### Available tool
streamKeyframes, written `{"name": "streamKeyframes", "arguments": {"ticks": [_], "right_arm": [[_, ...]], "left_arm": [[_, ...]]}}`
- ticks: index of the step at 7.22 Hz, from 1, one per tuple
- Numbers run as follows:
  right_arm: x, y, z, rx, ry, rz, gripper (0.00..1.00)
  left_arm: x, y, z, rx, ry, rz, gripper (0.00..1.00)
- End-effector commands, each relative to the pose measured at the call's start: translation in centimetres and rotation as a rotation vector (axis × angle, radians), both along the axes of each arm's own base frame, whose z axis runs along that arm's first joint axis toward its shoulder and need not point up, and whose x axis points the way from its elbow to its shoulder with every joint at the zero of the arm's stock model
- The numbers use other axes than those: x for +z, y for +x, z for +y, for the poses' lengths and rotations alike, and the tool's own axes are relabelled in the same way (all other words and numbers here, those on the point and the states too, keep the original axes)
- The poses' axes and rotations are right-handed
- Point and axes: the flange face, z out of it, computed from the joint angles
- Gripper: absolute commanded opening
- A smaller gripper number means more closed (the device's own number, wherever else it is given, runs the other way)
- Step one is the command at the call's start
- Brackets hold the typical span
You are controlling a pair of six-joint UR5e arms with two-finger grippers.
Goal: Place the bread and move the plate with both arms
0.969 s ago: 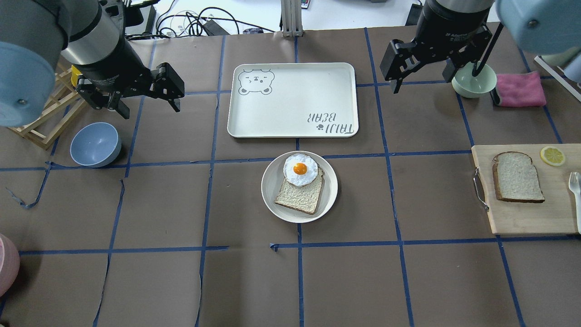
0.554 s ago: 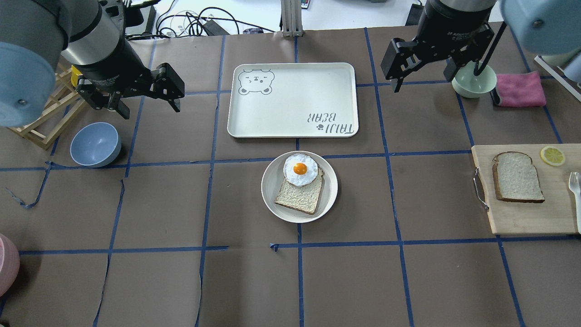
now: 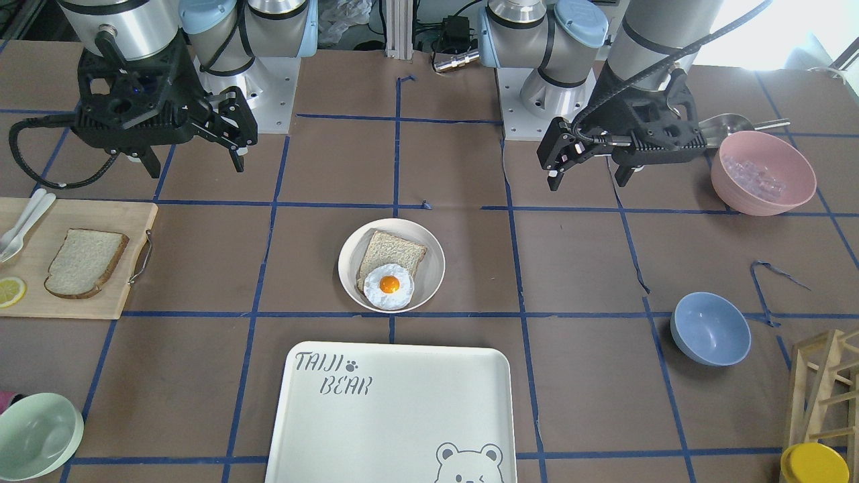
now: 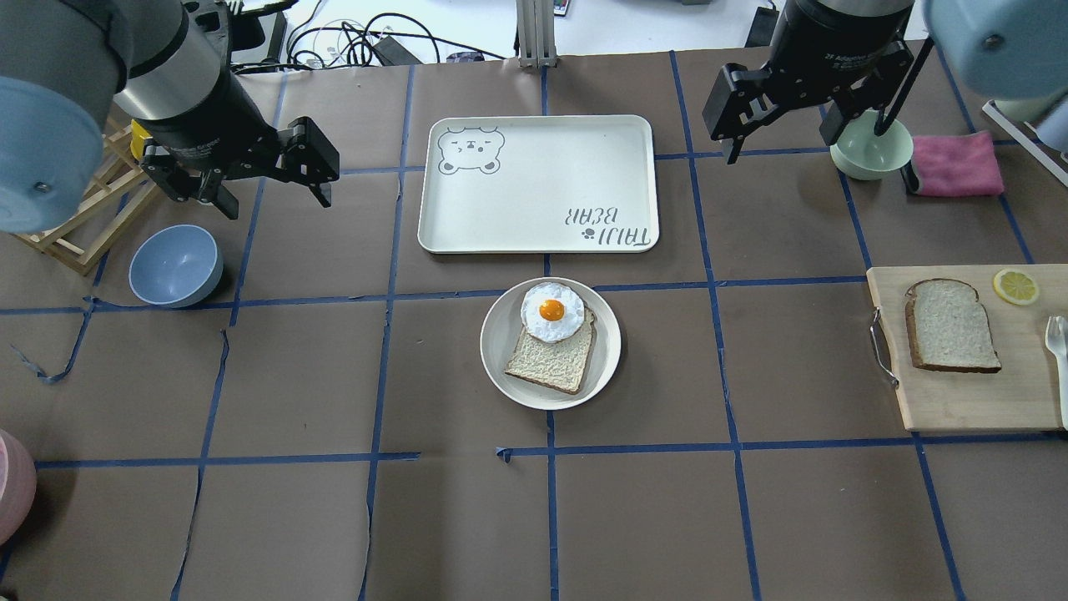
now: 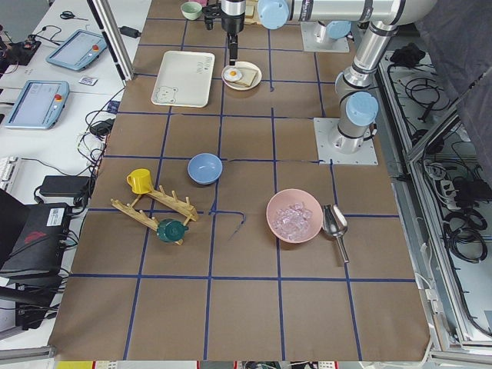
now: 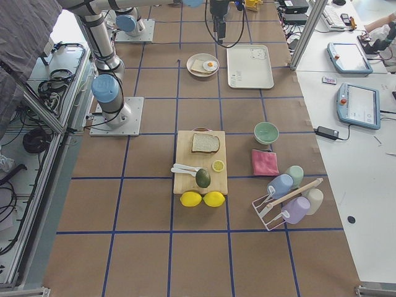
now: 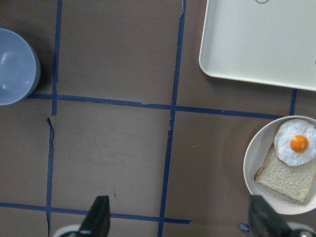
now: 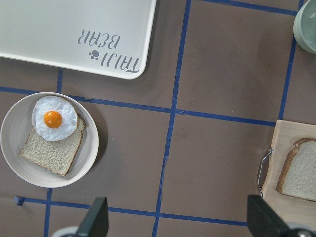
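The bread [image 4: 951,325], a large dark-crusted slice, lies on a wooden cutting board [image 4: 968,396] at the right; it also shows in the front view [image 3: 84,263] and the right wrist view [image 8: 301,170]. The cream plate [image 4: 499,334] sits mid-table and holds a smaller tan slice [image 4: 551,359] with a fried egg [image 4: 552,311] on it. My left gripper [image 4: 275,202] hangs open and empty, far to the plate's left. My right gripper [image 4: 780,148] hangs open and empty above the table, beyond the plate and to the right, well away from the bread.
A bear-printed tray [image 4: 538,184] lies just beyond the plate. A blue bowl [image 4: 175,265] and a wooden rack [image 4: 75,217] are by the left gripper. A green bowl [image 4: 872,150] and a pink cloth [image 4: 955,164] are by the right gripper. A lemon slice [image 4: 1015,286] lies on the board.
My right gripper has not moved and stays open. The left arm, plate and bread have not moved.
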Motion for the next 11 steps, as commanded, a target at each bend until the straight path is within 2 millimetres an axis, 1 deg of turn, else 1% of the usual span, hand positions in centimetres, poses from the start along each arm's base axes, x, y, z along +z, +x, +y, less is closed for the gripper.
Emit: {"name": "streamKeyframes", "arguments": {"ticks": [1, 3, 4, 8, 9, 10, 11], "right_arm": [[-0.1, 0.2, 0.0, 0.001, 0.001, -0.014, 1.00], [-0.2, 0.1, 0.1, -0.001, 0.008, -0.003, 1.00], [-0.2, 0.0, 0.0, -0.033, 0.007, -0.005, 1.00], [-0.2, 0.0, -0.1, -0.035, 0.001, -0.001, 1.00], [-0.5, -0.8, -0.4, -0.040, 0.008, 0.017, 1.00], [-1.7, -5.2, -1.2, -0.114, 0.031, 0.114, 1.00], [-6.1, -10.8, -1.4, -0.205, 0.115, 0.127, 1.00]], "left_arm": [[0.0, 0.0, 0.0, 0.001, 0.000, 0.001, 1.00], [-0.1, 0.0, 0.0, -0.001, 0.003, 0.001, 1.00], [-0.1, 0.0, 0.0, -0.001, 0.003, 0.001, 1.00], [0.0, 0.1, -0.1, 0.002, 0.000, 0.007, 1.00], [0.2, 0.1, 0.0, 0.002, -0.003, 0.001, 1.00], [0.1, 0.2, -0.1, 0.004, -0.001, 0.003, 1.00], [0.1, 0.2, 0.0, 0.004, -0.001, 0.000, 1.00]]}}
